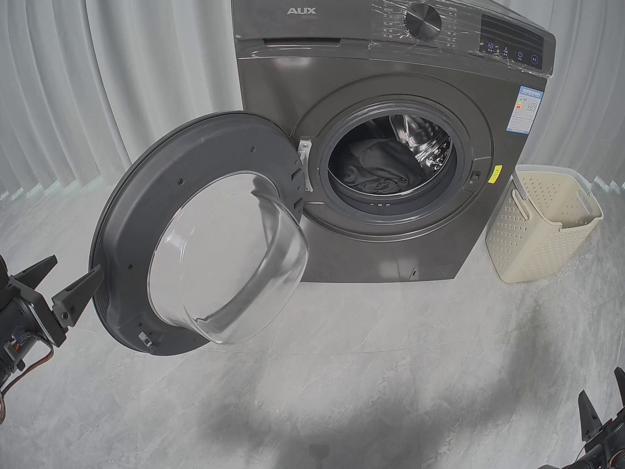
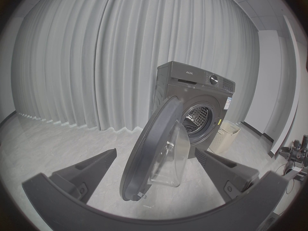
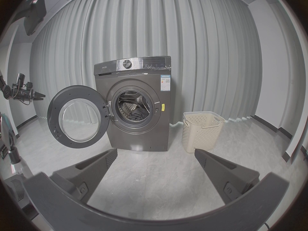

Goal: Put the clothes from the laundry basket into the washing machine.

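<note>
**Washer open, dark clothes in the drum, both grippers empty**

A pale pleated curtain (image 1: 130, 47) hangs behind everything, above a grey marbled floor (image 1: 390, 359). The grey front-loading washer (image 1: 390, 242) stands on that floor against the curtain. Its round door (image 1: 150, 210) is swung wide open toward the robot's left, hinged at the left of the opening, with its clear bowl facing outward. The cream perforated basket (image 1: 540, 242) stands upright on the floor just beside the washer, on the robot's right, its handle lying along its rim. The clothes (image 1: 377, 164), a dark crumpled heap, lie inside the steel drum, low and toward the left of the opening.

The left gripper (image 1: 65, 281) hangs low on the left with its fingers spread apart and nothing between them. One fingertip is just beside the door's outer rim, and whether it touches cannot be told. The right gripper (image 1: 604, 398) sits low on the right, well apart from washer and basket, with its fingers also spread and holding nothing.
</note>
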Available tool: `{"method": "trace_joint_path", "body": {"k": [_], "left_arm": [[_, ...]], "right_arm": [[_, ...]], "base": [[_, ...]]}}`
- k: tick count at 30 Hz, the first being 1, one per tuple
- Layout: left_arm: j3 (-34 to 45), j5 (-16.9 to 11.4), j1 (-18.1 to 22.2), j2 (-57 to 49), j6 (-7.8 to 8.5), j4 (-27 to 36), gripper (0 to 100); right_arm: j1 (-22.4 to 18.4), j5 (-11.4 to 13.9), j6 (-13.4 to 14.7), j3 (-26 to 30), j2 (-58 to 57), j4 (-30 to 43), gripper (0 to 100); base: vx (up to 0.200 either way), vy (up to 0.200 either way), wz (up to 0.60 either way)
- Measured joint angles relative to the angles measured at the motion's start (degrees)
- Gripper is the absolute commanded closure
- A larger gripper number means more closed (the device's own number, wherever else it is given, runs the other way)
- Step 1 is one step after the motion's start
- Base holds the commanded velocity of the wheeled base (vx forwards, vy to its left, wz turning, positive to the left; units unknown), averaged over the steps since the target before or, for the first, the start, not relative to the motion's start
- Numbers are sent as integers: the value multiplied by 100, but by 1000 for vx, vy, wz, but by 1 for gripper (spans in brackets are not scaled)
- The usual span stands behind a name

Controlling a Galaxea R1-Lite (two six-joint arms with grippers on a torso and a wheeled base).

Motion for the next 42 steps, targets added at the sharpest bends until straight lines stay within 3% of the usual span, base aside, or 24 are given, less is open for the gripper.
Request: {"method": "trace_joint_path", "body": {"k": [4, 17, 23, 29, 37, 42], "left_arm": [[-24, -5, -11, 168, 99, -55, 0], [-157, -165, 105, 846, 204, -624, 0], [-240, -163, 201, 1204, 354, -817, 0], [-343, -249, 179, 1510, 362, -870, 0], [-273, -542, -174, 1679, 367, -994, 0], [-132, -695, -911, 1596, 340, -1002, 0]], "right_arm": [[2, -5, 0, 0, 0, 0, 0], [2, 1, -18, 0, 0, -1, 0], [2, 1, -18, 0, 0, -1, 0], [2, 1, -18, 0, 0, -4, 0], [2, 1, -18, 0, 0, -1, 0], [2, 1, -16, 0, 0, -1, 0]], "base": [[0, 0, 0], [0, 0, 0], [0, 0, 0], [0, 0, 0], [0, 0, 0], [0, 0, 0]]}}
